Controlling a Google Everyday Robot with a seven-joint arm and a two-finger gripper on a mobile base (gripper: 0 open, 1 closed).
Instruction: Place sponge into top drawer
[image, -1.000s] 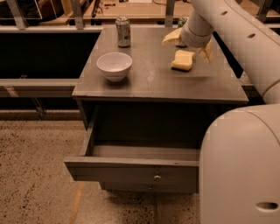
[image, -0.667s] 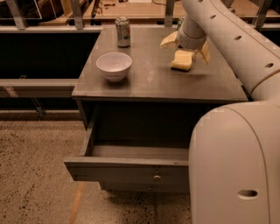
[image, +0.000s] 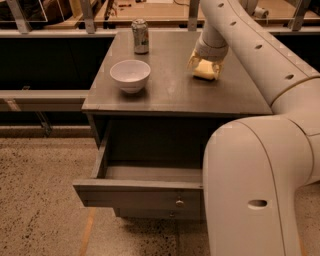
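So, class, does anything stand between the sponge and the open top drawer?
Nothing visible does. The end effector is at the sponge; the bowl and can sit left of the path to the top drawer.

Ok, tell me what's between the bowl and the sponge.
Nothing: bare tabletop from bowl to sponge, camera view. The gripper sits over the sponge.

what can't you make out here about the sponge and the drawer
- sponge: partly covered by the gripper, which is low over it at the cabinet top's back right, camera view.
- top drawer: its right end and part of its floor are hidden behind the robot arm.
- can: label too small to read.
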